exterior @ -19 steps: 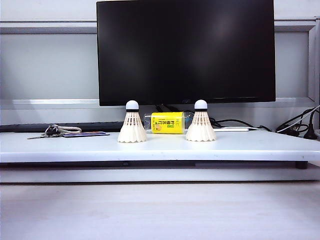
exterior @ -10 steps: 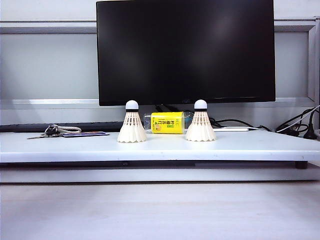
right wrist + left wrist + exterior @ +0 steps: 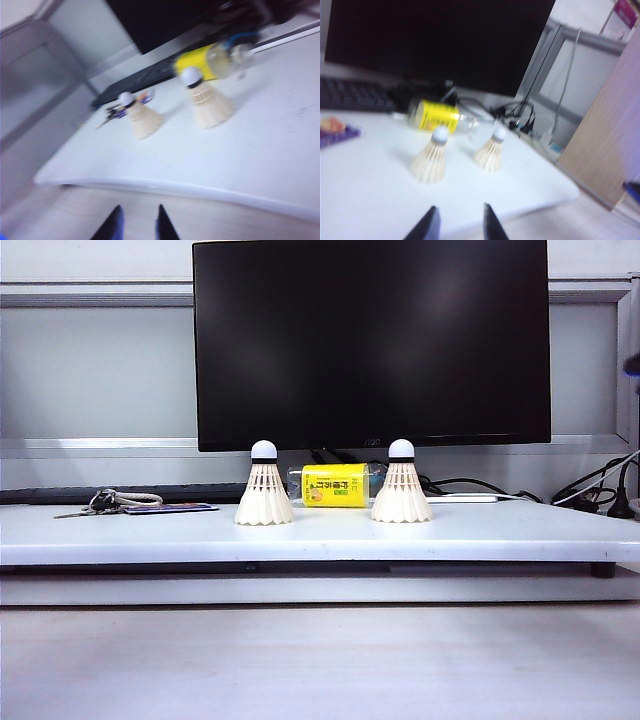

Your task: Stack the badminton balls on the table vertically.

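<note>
Two badminton balls stand upright, cork tips up, on the white table (image 3: 500,532): the left one (image 3: 265,487) and the right one (image 3: 401,485), about a bottle's length apart. Neither gripper shows clearly in the exterior view. In the left wrist view my left gripper (image 3: 461,211) is open and empty near the table's front edge, well short of the left ball (image 3: 430,159) and the right ball (image 3: 490,150). In the right wrist view my right gripper (image 3: 139,210) is open and empty, in front of the table edge, far from the right ball (image 3: 208,104) and the left ball (image 3: 143,118).
A yellow-labelled clear bottle (image 3: 335,485) lies behind and between the balls, under a large black monitor (image 3: 370,340). Keys and a flat card (image 3: 130,505) lie at the table's left. Cables (image 3: 590,490) trail at the back right. A dark blur (image 3: 632,365) sits at the right edge.
Both balls and the bottle stand where they were. A dark blur has come into the exterior view at the right edge.
</note>
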